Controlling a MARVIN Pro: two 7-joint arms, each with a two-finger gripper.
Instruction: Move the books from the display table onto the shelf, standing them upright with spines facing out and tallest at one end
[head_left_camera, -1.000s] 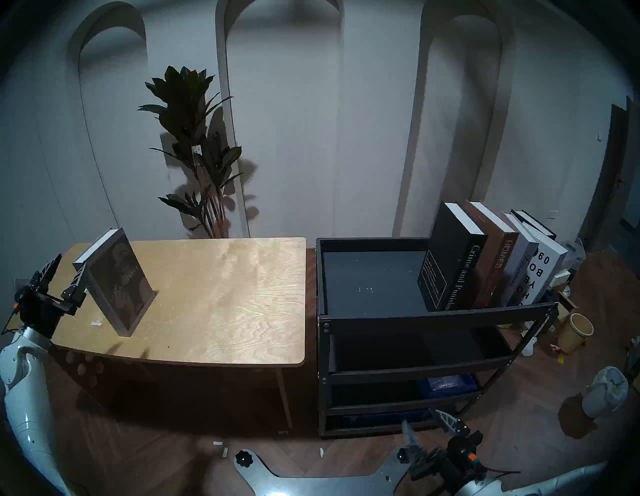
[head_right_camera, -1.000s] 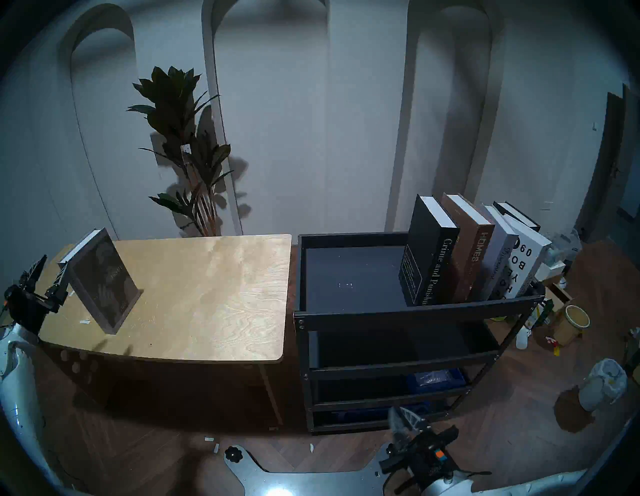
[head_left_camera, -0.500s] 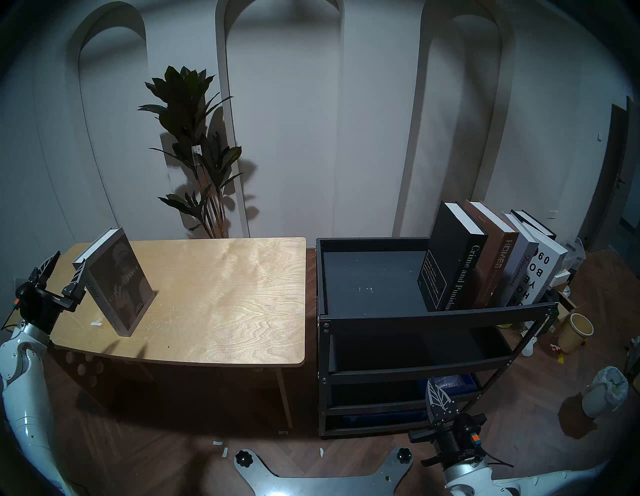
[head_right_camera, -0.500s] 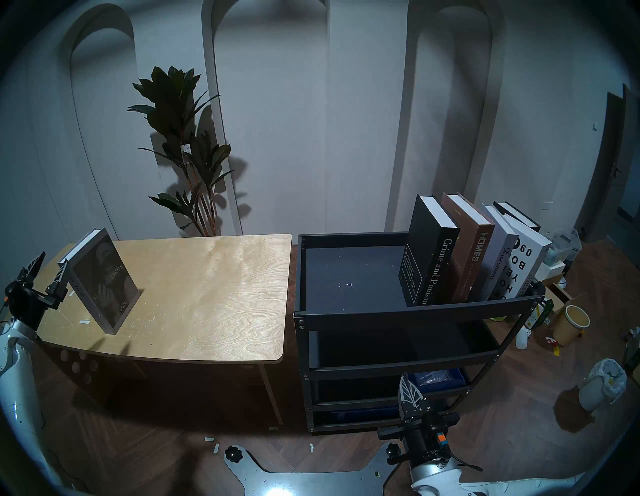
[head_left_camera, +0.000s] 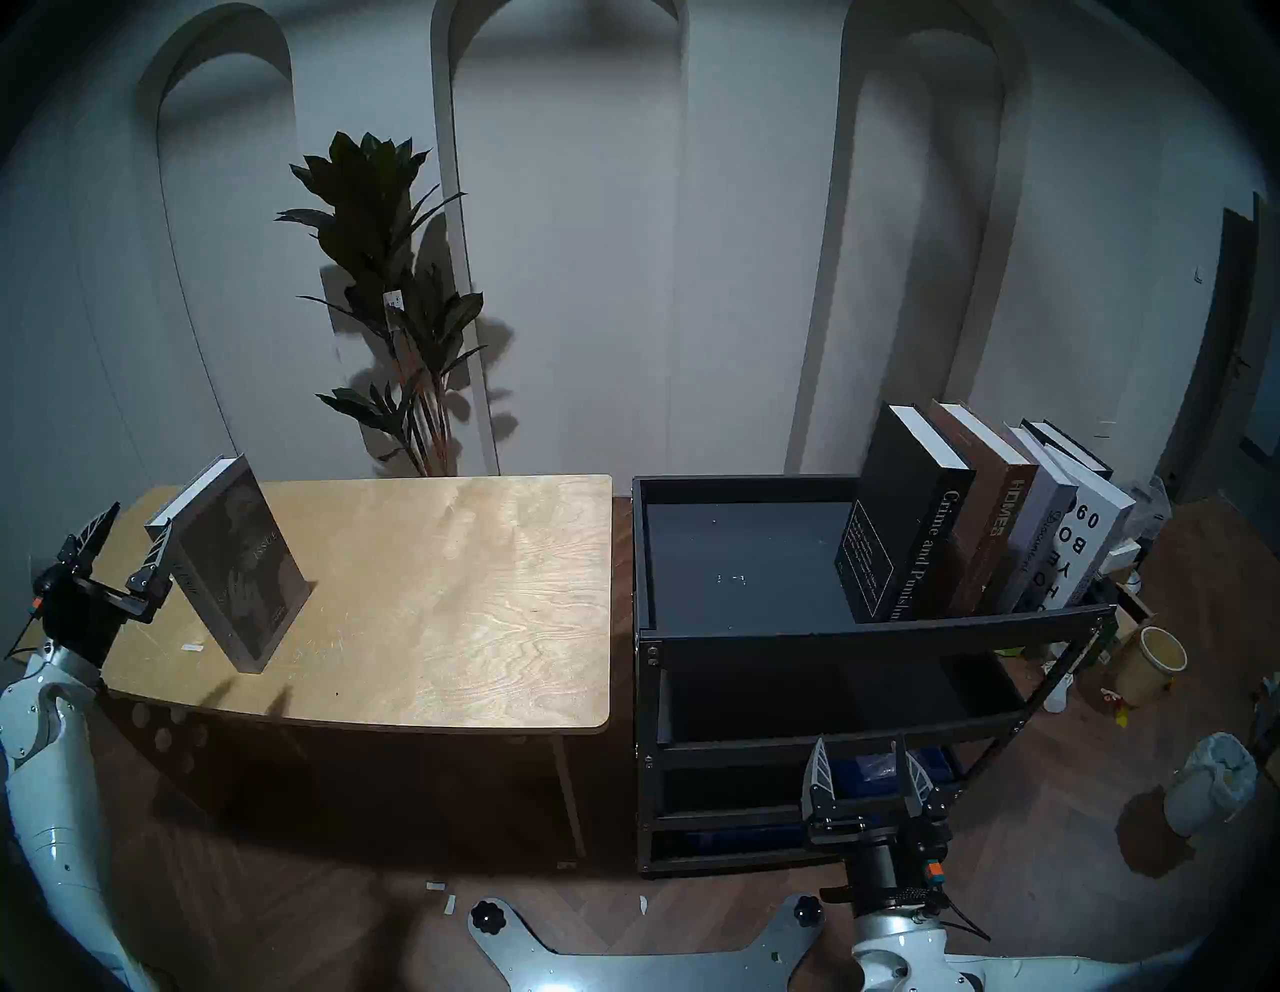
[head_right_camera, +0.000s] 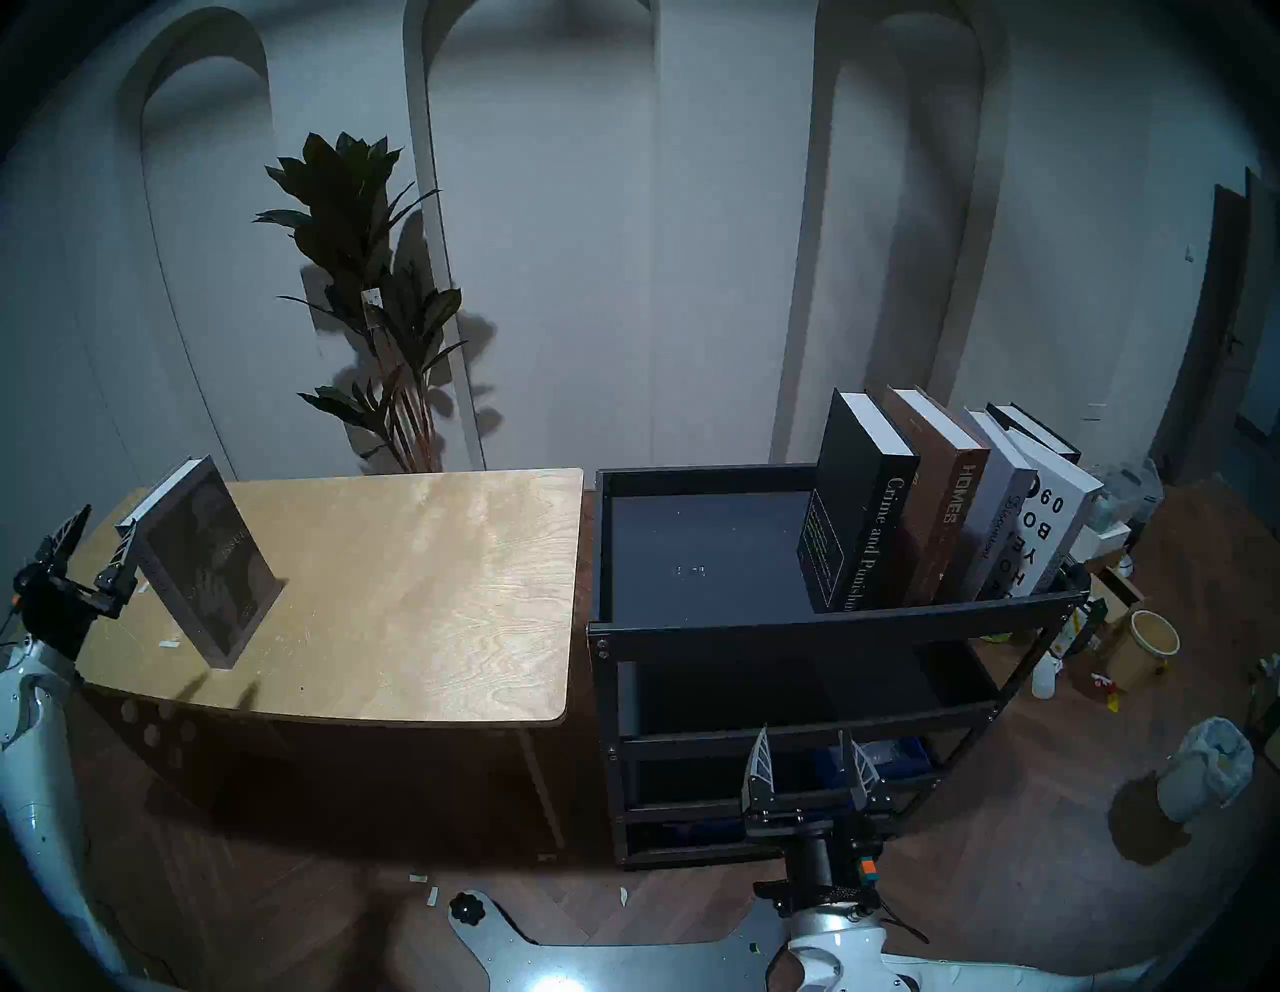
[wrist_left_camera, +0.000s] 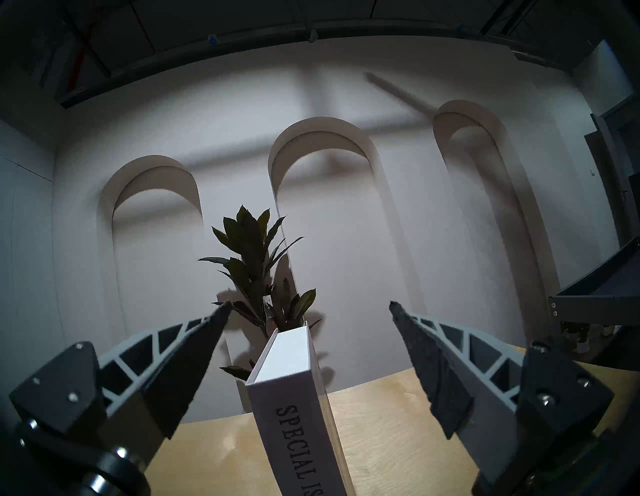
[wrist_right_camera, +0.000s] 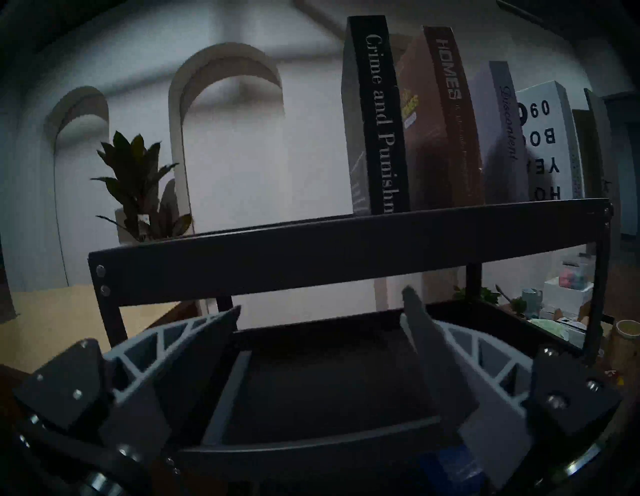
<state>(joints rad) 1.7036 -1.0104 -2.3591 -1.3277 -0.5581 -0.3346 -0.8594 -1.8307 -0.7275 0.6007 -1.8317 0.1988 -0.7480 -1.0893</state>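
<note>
"Special Issue" (head_left_camera: 239, 568), the last of the books, stands upright on the display table (head_left_camera: 443, 609) near its left end, spine toward me. My left gripper (wrist_left_camera: 310, 306) hangs just before that spine, fingers spread wide to either side, touching nothing. My right gripper (head_left_camera: 866, 762) hovers empty and parted before the shelf (head_left_camera: 866, 637) right of the table, where five books (head_left_camera: 970, 526) stand.

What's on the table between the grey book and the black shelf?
Nothing: in the head views the display table is bare, scratched wood from the Special Issue book across to the shelf.
</note>
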